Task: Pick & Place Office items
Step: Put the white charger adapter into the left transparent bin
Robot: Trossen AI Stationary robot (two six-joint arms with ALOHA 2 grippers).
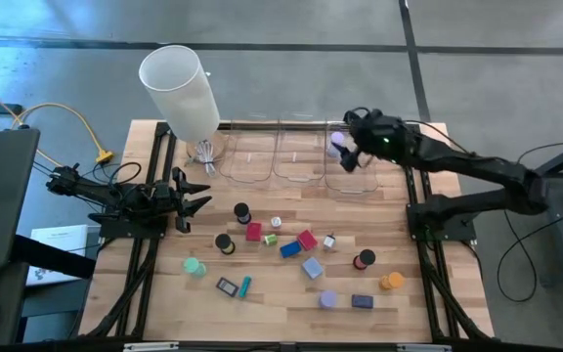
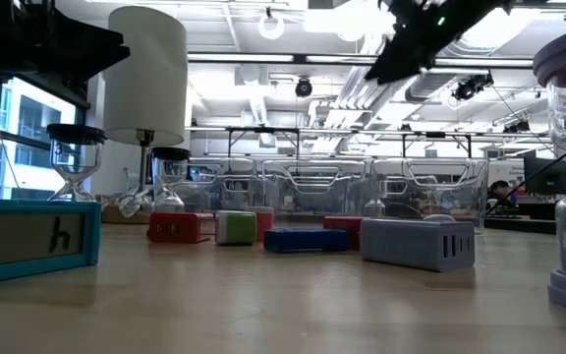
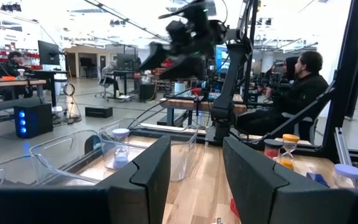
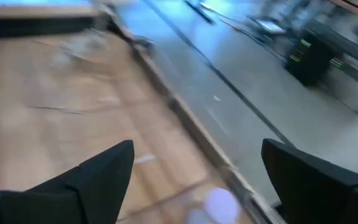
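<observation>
The office items lie scattered over the wooden table: black sand timers, red blocks (image 1: 253,232), a blue block (image 1: 290,249), a teal stick (image 1: 246,286), a green sand timer, an orange sand timer and a lavender sand timer. One lavender-capped piece (image 1: 337,145) stands upright in the rightmost clear bin (image 1: 355,181); it also shows in the left wrist view (image 3: 120,146). My right gripper (image 4: 194,149) hovers open above that bin (image 1: 348,149), with nothing between its fingers. My left gripper (image 3: 194,180) waits open at the table's left edge (image 1: 192,200).
Three clear bins stand in a row at the far edge, the left (image 1: 250,156) and the middle (image 1: 299,156) beside the right one. A tall white cylinder (image 1: 182,93) stands at the far left. People sit in the room beyond the table (image 3: 303,81).
</observation>
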